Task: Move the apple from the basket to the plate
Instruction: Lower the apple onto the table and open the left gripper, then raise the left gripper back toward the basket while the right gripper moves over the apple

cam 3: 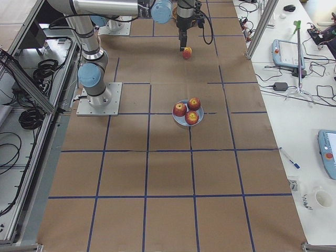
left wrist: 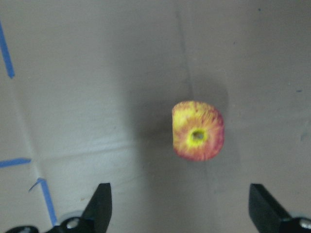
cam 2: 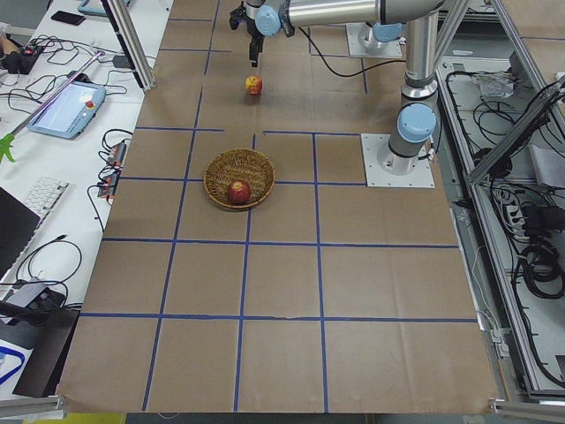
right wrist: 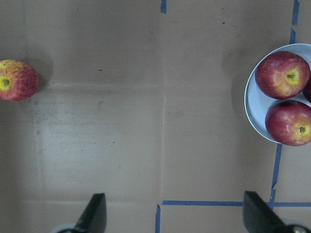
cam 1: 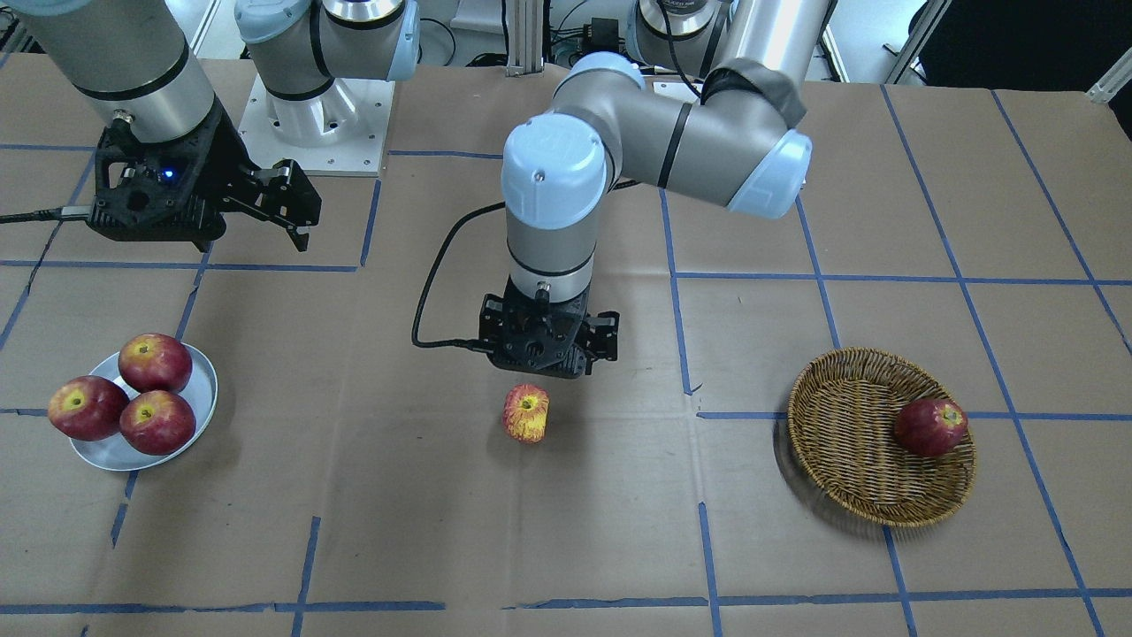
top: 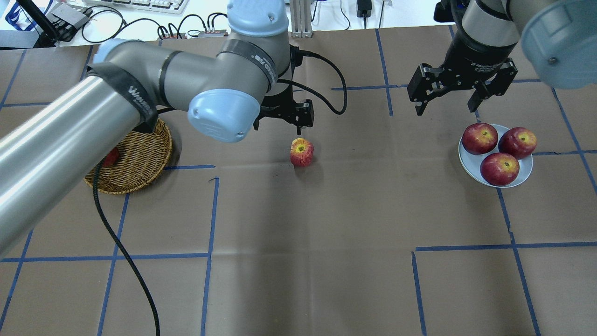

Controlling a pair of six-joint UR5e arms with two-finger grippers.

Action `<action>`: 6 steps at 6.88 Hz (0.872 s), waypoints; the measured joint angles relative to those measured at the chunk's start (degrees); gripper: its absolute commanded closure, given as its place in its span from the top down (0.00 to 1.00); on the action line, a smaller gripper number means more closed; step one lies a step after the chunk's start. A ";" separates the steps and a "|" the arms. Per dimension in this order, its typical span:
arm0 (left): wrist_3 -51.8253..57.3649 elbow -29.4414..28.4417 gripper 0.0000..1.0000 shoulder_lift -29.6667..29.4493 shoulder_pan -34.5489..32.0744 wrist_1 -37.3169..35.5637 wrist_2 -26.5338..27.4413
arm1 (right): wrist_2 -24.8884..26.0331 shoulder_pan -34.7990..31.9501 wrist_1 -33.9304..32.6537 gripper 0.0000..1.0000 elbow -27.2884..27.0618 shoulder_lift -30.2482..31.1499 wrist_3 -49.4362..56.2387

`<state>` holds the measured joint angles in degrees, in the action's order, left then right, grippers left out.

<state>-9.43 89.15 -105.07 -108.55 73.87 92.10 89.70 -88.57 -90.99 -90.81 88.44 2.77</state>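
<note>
The streaky red and yellow apple (cam 1: 526,413) lies on the brown paper at the table's middle, outside both basket and plate; it also shows in the overhead view (top: 301,152) and the left wrist view (left wrist: 198,131). My left gripper (cam 1: 546,364) hangs just above and behind it, open and empty, fingers (left wrist: 99,206) wide apart. The wicker basket (cam 1: 849,442) holds one dark red apple (cam 1: 930,426). The grey-blue plate (cam 1: 202,376) carries three dark red apples. My right gripper (top: 445,106) is open and empty, raised behind the plate (top: 468,167).
The right wrist view shows the plate's rim (right wrist: 251,104) at the right edge and the streaky apple (right wrist: 17,80) at the left edge. A black cable (top: 116,242) hangs from the left arm over the table. Blue tape lines grid the paper.
</note>
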 measured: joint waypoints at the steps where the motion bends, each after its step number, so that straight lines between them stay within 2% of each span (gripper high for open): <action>1: 1.89 -0.06 0.99 4.28 2.16 4.88 -0.05 | 0.06 -0.23 -0.83 1.00 0.26 -0.22 -0.47; 4: 7.81 -0.50 0.99 14.20 10.12 16.39 0.02 | -0.31 -4.01 -5.76 1.00 0.53 -3.56 -7.03; 6: 9.14 -2.69 0.99 16.12 11.95 19.60 0.10 | -0.30 -11.23 -13.58 1.00 0.58 -9.30 -16.06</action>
<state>-0.29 86.46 -88.95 -96.60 93.47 92.20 89.40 -99.80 -104.57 -90.24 79.14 -13.30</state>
